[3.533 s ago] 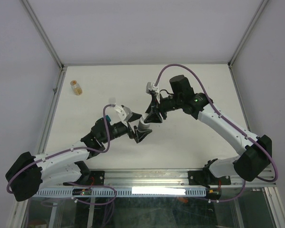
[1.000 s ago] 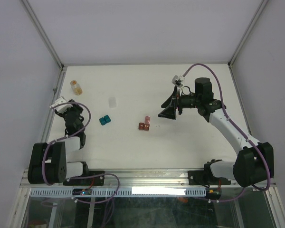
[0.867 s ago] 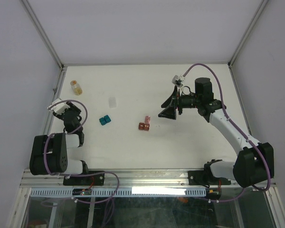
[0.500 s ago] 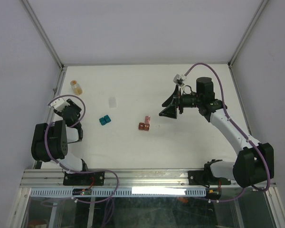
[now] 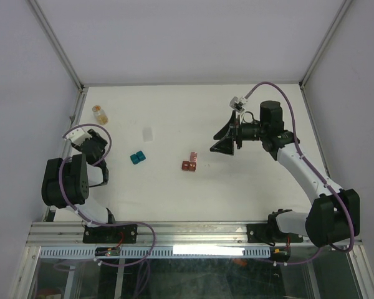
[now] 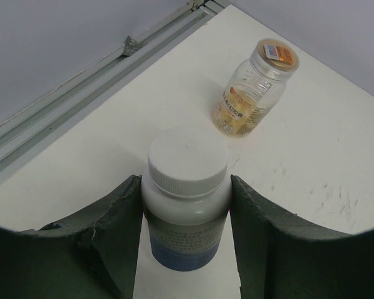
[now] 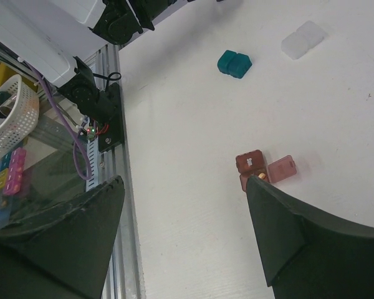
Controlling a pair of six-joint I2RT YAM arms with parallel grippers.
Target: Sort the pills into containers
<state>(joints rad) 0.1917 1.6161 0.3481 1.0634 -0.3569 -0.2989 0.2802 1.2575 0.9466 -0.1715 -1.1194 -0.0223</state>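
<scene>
White table [image 5: 174,112] — red box [image 5: 189,164], teal box [image 5: 137,157], vial [image 5: 100,114]

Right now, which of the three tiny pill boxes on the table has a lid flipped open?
The dark red box: one lid lies folded out flat beside it, baring a compartment. The teal box and the clear box both look shut.

Teal container [image 5: 137,157] lies flat, left of centre, its two halves side by side and both looking shut. Dark red container [image 5: 189,164] sits well apart to its right, near mid-table, one pale pink lid [image 7: 282,169] flipped open sideways, a tiny orange speck [image 7: 260,177] at the rim
</scene>
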